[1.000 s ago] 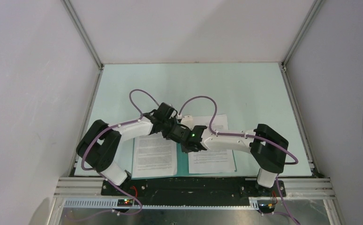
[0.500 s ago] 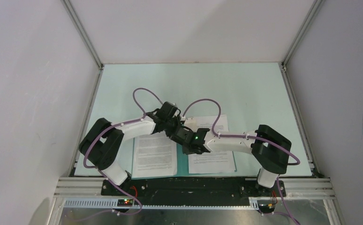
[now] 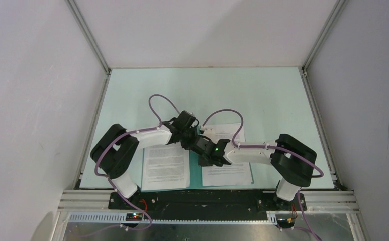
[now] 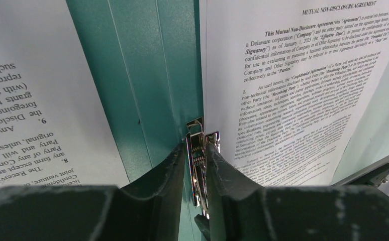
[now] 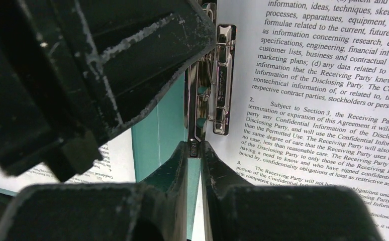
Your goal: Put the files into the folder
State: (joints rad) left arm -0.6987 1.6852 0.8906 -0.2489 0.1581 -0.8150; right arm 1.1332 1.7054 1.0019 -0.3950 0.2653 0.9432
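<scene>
Pinching the teal folder (image 4: pixel 147 75) by its metal clip (image 5: pixel 221 75) with my right claw.
My left claw (image 4: pixel 196 150) is still closing on the clip and my right claw is clenched on its upright lever, I judge to raise it so paper can slide beneath (whether an edge is under it, I cannot tell). The non-disclosure agreement sheet (image 4: pixel 293 75) lies just right of the left claw, the other sheet (image 4: pixel 26 100) just left.
</scene>
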